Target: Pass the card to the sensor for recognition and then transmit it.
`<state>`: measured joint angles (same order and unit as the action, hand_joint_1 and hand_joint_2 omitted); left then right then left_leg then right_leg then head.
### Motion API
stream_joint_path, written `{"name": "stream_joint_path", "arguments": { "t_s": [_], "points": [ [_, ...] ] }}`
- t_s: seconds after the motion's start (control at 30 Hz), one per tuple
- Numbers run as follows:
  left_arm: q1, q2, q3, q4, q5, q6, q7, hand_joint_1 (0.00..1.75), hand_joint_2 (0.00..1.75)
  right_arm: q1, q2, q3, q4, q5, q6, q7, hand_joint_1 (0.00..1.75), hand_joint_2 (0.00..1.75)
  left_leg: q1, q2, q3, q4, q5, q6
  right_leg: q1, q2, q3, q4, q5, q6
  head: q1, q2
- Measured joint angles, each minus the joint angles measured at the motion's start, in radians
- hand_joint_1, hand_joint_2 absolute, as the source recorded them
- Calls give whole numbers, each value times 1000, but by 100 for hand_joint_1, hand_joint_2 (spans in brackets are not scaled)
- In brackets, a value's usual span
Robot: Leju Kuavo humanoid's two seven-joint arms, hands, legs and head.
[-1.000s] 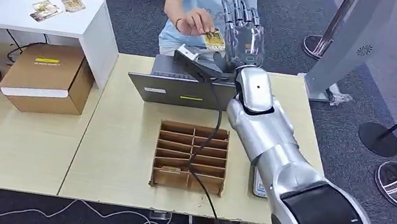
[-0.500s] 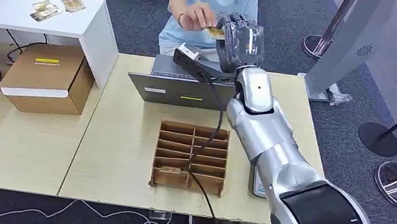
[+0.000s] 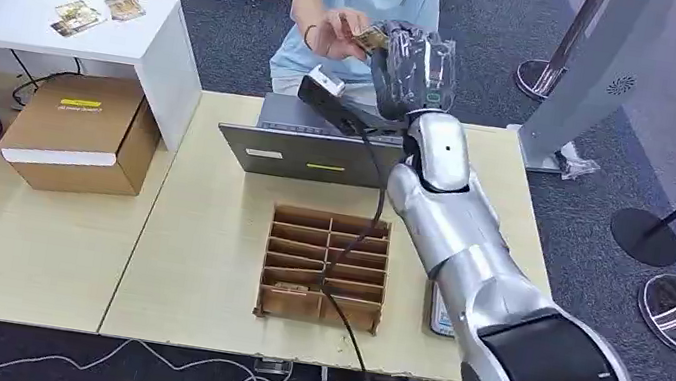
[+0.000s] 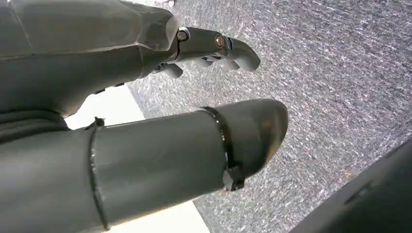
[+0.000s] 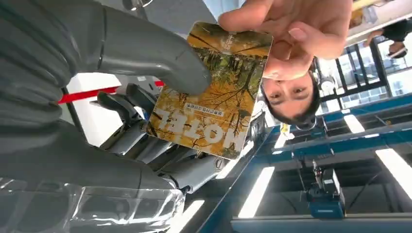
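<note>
The right hand [image 3: 412,60] pinches the card [image 5: 211,92] between thumb and fingers [image 5: 145,141] while a person's hand [image 5: 296,34] grips its far edge; the left hand [image 4: 145,58] hangs with fingers loosely spread.

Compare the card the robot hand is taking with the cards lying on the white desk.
The hotel card is single, raised above the laptop, pinched by the right robot hand while a person's hand also holds its far end. The cards on the white desk are several, lying flat and untouched. Both show yellowish printed faces.
</note>
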<state>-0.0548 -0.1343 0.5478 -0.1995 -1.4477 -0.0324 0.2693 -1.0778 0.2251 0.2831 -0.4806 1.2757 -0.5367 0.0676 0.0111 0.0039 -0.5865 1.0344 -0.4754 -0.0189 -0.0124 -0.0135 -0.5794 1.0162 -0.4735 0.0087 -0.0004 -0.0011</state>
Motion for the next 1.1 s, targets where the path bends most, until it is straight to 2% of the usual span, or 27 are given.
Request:
{"name": "stream_joint_path", "arguments": {
  "t_s": [0.1,0.17,0.3,0.4,0.57,0.8,0.93,1.03,1.1],
  "points": [
    [0,0,8,0,6,1,0,0,0,5,0,-13,-12,-30,-5,-21,175,175,0,0,0,0,0,0,0,0,0,0,0,0,0,0],
    [0,1,16,0,14,3,3,0,0,20,0,-30,-34,-103,-17,-61,175,175,0,0,0,0,0,0,0,0,0,0,0,0,0,0],
    [0,1,32,0,20,4,12,0,0,86,-2,-71,-123,-283,-30,-152,175,175,0,0,0,0,0,0,0,0,0,0,0,0,0,0],
    [0,1,45,0,25,9,14,0,0,168,-17,-87,-242,-439,-14,-210,175,175,0,0,0,0,0,0,0,0,-1,-1,0,0,1,0],
    [1,1,63,0,30,9,14,0,0,294,-52,-91,-416,-544,12,-237,175,175,0,0,0,0,0,0,0,0,-1,-1,0,0,0,0],
    [1,1,72,0,30,9,14,0,0,344,-74,-91,-510,-558,22,-238,175,175,0,0,0,0,0,0,0,1,-1,-1,0,0,0,0],
    [2,1,80,0,33,9,14,0,0,417,-99,-110,-596,-705,84,-272,175,175,0,-1,0,0,0,0,0,-1,-1,-1,0,0,-1,0],
    [6,1,91,0,46,15,14,0,0,567,-147,-162,-749,-979,279,-339,175,175,0,-4,-1,0,-1,1,0,-5,1,-2,-1,1,0,0],
    [12,1,98,0,53,21,14,0,0,663,-172,-203,-822,-1107,370,-371,175,175,0,-4,-2,0,-2,1,0,-5,0,-3,-1,1,0,0]
  ]
}}
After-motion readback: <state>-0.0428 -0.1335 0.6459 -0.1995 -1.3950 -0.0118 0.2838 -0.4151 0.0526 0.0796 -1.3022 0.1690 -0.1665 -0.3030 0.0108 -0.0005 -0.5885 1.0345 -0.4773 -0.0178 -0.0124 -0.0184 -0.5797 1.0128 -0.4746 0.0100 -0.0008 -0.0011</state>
